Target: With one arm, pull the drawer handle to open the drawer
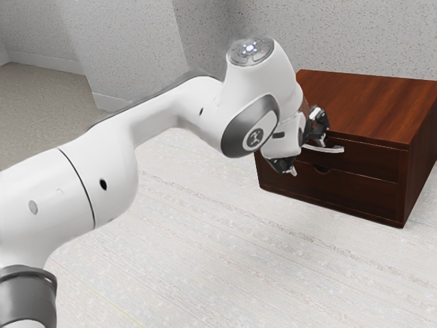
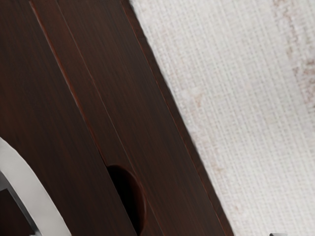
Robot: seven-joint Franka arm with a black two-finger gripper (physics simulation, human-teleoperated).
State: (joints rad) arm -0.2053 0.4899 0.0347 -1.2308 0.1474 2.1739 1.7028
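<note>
A dark wooden cabinet (image 1: 372, 102) stands on the floor at the exterior view's right. Its upper drawer front (image 1: 369, 156) carries a curved silver handle (image 1: 329, 147). My gripper (image 1: 311, 140) is right at the handle's near end, and the hand hides that end. In the wrist view the silver handle (image 2: 27, 194) shows large and close under the hand, against the dark drawer front (image 2: 59, 123). A half-round notch (image 2: 129, 196) is cut into the lower front beside it. The seam between the two fronts runs as a thin line, and I cannot tell whether the upper drawer stands out from the cabinet.
A pale woven floor (image 1: 239, 260) spreads in front of the cabinet and shows beside it in the wrist view (image 2: 256, 98). A speckled grey wall (image 1: 355, 34) rises behind the cabinet. My own white arm (image 1: 136, 150) crosses the exterior view's left half.
</note>
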